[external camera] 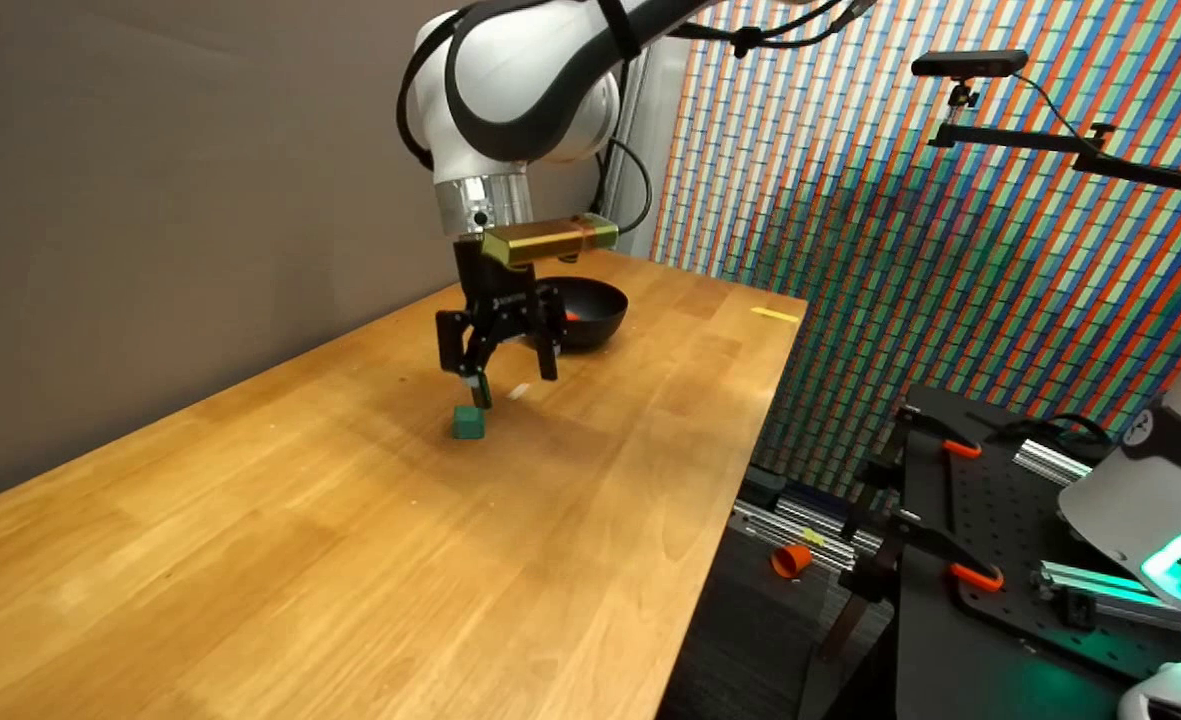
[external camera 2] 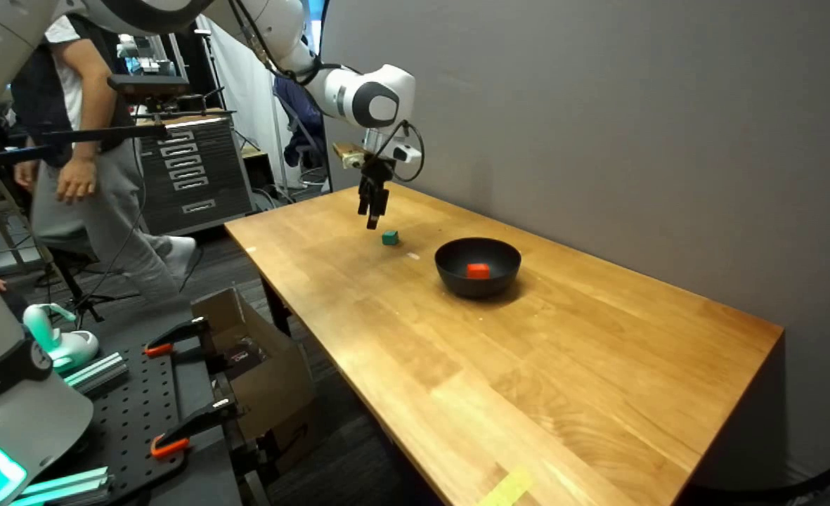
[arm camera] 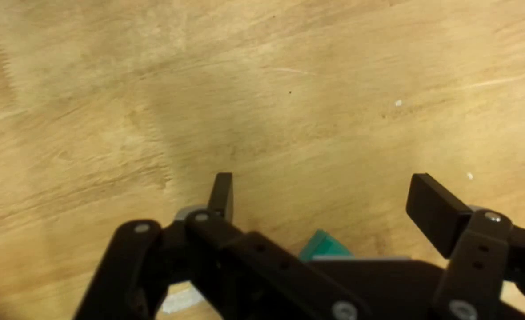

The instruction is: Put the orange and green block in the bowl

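Green block (external camera 2: 390,237): on the wooden surface (external camera 2: 583,365), in an exterior view left of the black bowl (external camera 2: 478,288) and farther off.
Block's bearing: cube-like, sides seeming about equal, so I cannot tell a long axis; in the wrist view one corner points toward the far side, the rest hidden behind the claw (arm camera: 322,189).
Claw's state: wide, fingers (arm camera: 438,215) well apart, surface showing between them; it hangs above the surface, near the green block, apart from it.
Bowl's contents: orange block (external camera 2: 478,270), inside, one flat face turned toward the near side; its long axis I cannot tell.
Bowl's stand: upright on the surface.
Pale strip (external camera 2: 413,256): flat on the surface, between green block and bowl.
Arm (external camera 2: 330,88): white and black, reaching in from the left, wrist pointing down over the far part of the surface.
Yellow tape (external camera 2: 506,488): on the surface at the near end.
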Available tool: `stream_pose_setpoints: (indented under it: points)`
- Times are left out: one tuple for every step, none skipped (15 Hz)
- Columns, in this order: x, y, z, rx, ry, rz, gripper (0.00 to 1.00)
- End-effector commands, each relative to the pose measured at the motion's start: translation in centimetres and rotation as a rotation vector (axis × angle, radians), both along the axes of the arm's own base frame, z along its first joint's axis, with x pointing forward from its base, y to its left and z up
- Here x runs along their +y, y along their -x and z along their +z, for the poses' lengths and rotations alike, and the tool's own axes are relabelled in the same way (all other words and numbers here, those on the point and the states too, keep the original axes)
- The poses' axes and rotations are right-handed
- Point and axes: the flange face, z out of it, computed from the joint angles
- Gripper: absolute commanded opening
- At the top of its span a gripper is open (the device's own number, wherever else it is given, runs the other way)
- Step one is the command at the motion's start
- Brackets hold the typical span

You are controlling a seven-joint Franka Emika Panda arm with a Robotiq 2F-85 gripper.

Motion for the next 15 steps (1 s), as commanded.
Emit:
stream_pose_setpoints:
  points:
    - [1.8,2.2,-2.1,-0.02,0.005,0.118,1.0]
    - [2.2,2.5,-2.8,-0.029,0.007,0.147,1.0]
    - [2.6,2.8,-3.3,-0.038,0.008,0.173,1.0]
    - [2.9,2.9,-3.7,-0.053,0.006,0.203,1.0]
    - [3.2,2.9,-3.9,-0.069,0.007,0.228,1.0]
    - [3.2,2.7,-4.1,-0.086,0.013,0.258,1.0]
    - [3.1,2.4,-4.1,-0.105,0.016,0.284,1.0]
    - [2.8,2.0,-4.1,-0.118,0.029,0.313,1.0]
    - [2.4,1.6,-4.0,-0.134,0.039,0.34,1.0]
    - [1.9,1.0,-3.7,-0.154,0.056,0.367,1.0]
    - [1.4,0.5,-3.5,-0.171,0.066,0.39,1.0]
    - [1.0,0.0,-3.4,-0.189,0.072,0.407,1.0]
    - [0.6,-0.5,-3.3,-0.205,0.076,0.421,1.0]
    - [0.4,-0.9,-3.2,-0.22,0.07,0.431,1.0]
    - [0.2,-1.3,-3.3,-0.232,0.065,0.441,1.0]
